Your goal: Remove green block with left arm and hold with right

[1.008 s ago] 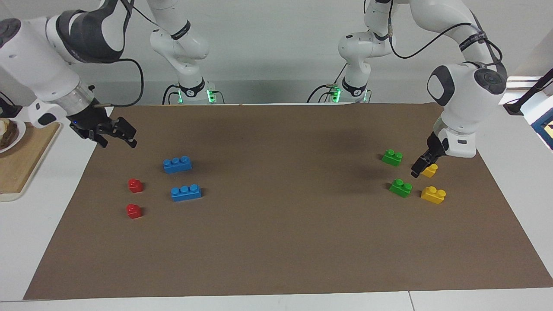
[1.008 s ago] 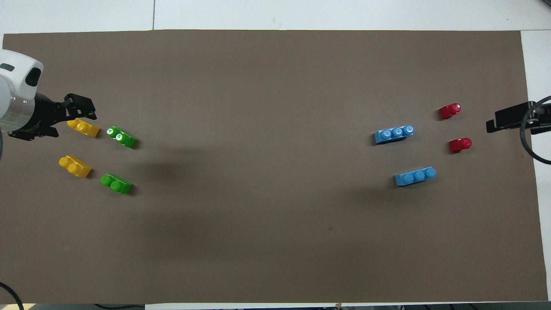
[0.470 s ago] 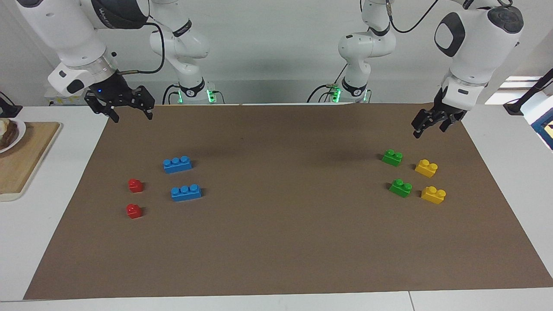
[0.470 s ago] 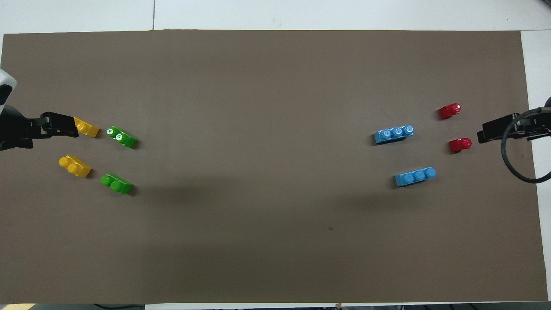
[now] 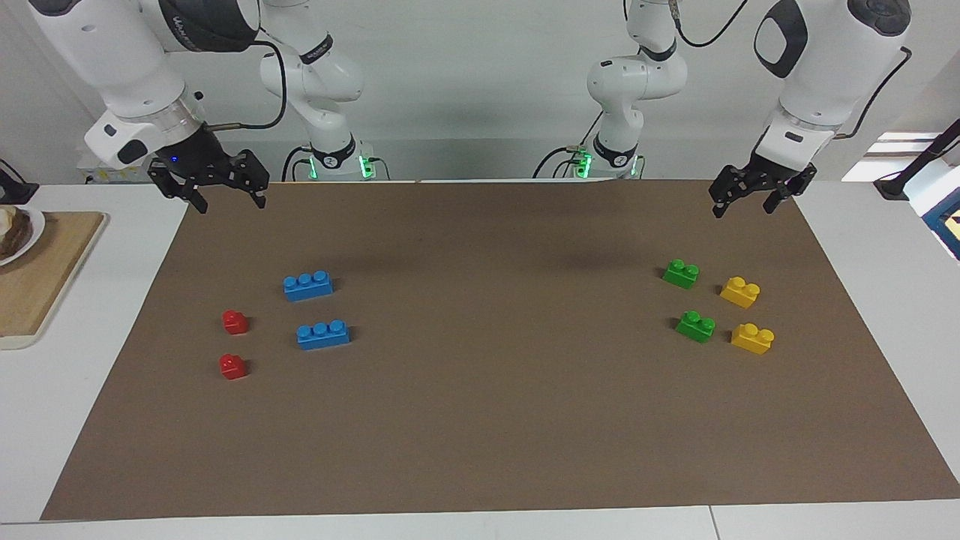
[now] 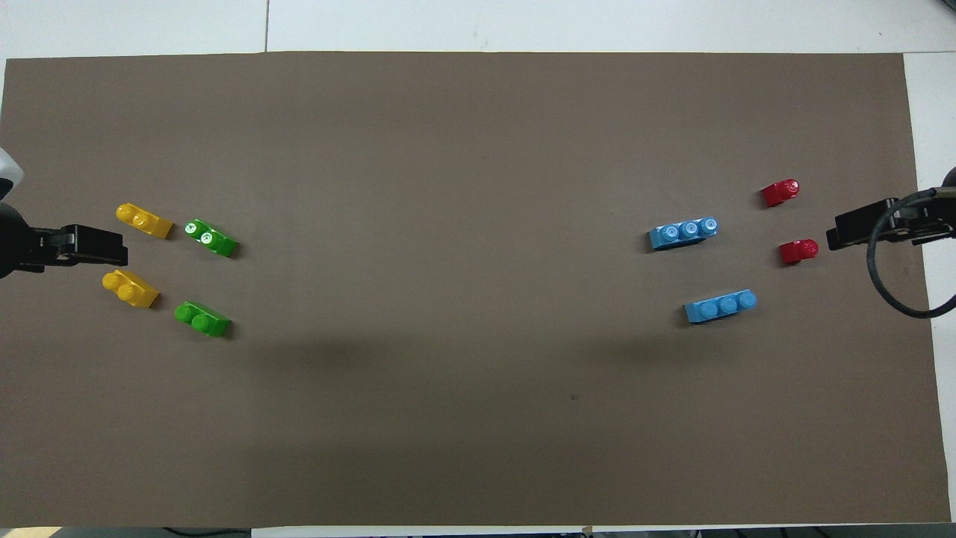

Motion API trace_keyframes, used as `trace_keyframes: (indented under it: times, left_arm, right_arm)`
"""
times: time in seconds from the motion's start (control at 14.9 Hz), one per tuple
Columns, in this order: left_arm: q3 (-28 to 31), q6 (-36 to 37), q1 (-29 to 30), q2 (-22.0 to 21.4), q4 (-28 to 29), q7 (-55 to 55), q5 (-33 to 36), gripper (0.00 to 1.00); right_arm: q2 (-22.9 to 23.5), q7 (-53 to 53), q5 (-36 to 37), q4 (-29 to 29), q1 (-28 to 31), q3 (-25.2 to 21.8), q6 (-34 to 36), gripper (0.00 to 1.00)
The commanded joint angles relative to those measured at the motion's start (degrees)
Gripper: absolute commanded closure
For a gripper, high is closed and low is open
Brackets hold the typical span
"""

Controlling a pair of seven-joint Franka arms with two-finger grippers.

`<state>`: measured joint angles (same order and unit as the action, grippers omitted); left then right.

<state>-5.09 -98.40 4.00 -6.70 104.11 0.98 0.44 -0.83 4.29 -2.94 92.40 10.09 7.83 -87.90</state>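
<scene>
Two green blocks lie apart on the brown mat (image 5: 480,420) toward the left arm's end: one (image 5: 681,273) (image 6: 202,318) nearer to the robots, the other (image 5: 695,327) (image 6: 211,237) farther. My left gripper (image 5: 742,201) (image 6: 97,246) is open and empty, raised over the mat's edge by the yellow bricks, touching nothing. My right gripper (image 5: 227,196) (image 6: 848,230) is open and empty, raised over the mat's edge at the right arm's end, beside the red bricks.
Two yellow bricks (image 5: 740,292) (image 5: 752,338) lie beside the green ones. Two blue three-stud bricks (image 5: 308,285) (image 5: 323,334) and two red bricks (image 5: 235,322) (image 5: 232,366) lie toward the right arm's end. A wooden board (image 5: 30,285) lies off the mat there.
Only one gripper rose higher. The left one lifted away from the nearer yellow brick. No brick moved.
</scene>
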Motion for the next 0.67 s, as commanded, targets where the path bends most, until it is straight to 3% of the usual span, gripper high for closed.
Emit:
trace_keyframes:
  times: [0.0, 0.6]
  left_arm:
    - [0.5, 0.5, -0.3, -0.2, -0.3, -0.9, -0.5, 0.00]
    - [0.2, 0.7, -0.4, 0.0, -1.0, 1.1, -0.5, 0.00]
  right_arm:
    - [-1.1, 1.0, 0.3, 1.9, 0.5, 0.3, -0.3, 0.00]
    - [-1.4, 1.1, 0.3, 2.2, 0.7, 0.3, -1.0, 0.00]
